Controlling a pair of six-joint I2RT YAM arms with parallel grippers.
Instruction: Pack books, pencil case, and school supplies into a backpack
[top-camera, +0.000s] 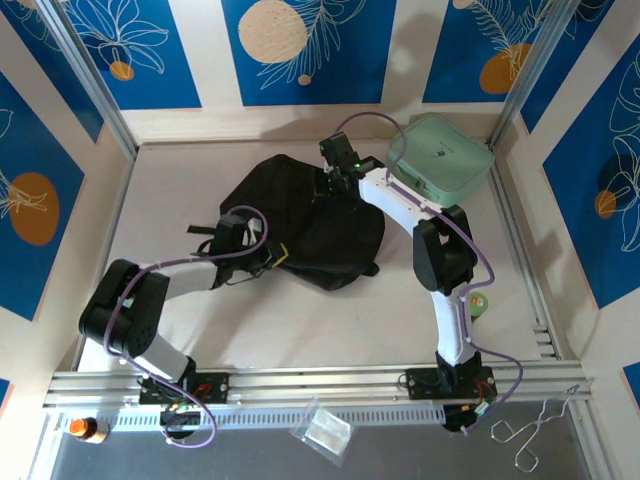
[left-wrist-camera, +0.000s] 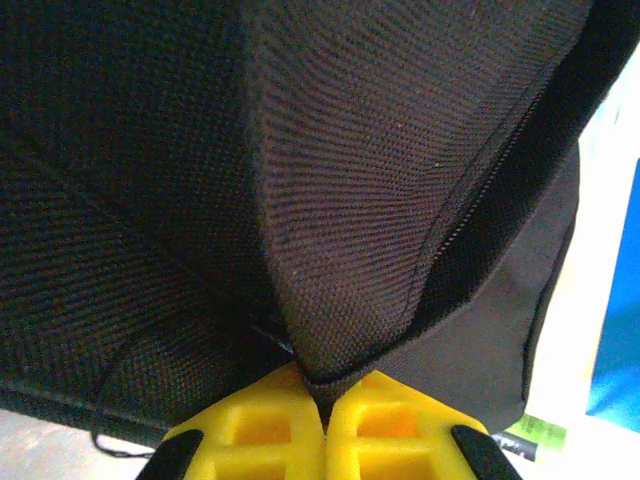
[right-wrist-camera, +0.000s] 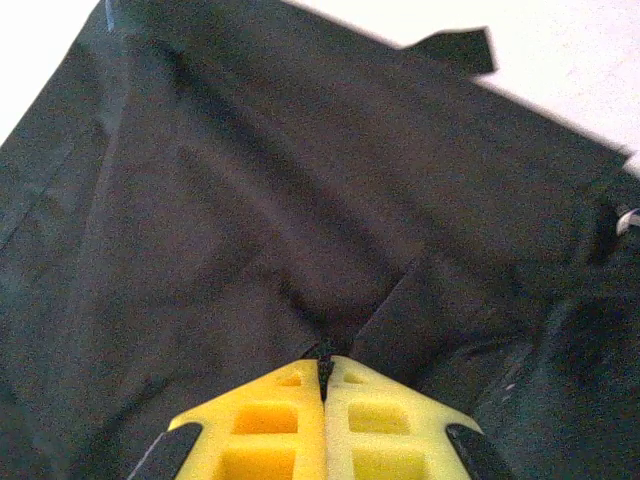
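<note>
White tabletop (top-camera: 330, 330), walled on three sides by blue panels with leaf prints. Black fabric backpack (top-camera: 310, 225) lies slumped near the middle of it, both arms reaching onto it.

Mint-green rounded case (top-camera: 440, 155) sits in the far right corner, just beside the backpack's far right edge, behind the right arm.

Left gripper (top-camera: 272, 253) is at the backpack's near left edge. In the left wrist view its yellow fingers (left-wrist-camera: 270, 430) are pressed together on a raised fold of the backpack (left-wrist-camera: 350, 150), with a zip line running up the right of the fold. Left gripper (left-wrist-camera: 322, 395) closed, pinching cloth.

Right gripper (top-camera: 333, 185) is at the backpack's far edge. In the right wrist view, right gripper (right-wrist-camera: 323, 360) closed, its tips nipping a dark seam of the backpack (right-wrist-camera: 250, 200).

Small green roll (top-camera: 480, 305) lies by the right arm. Orange-capped bottle (top-camera: 85, 430) stands at the near left corner.
</note>
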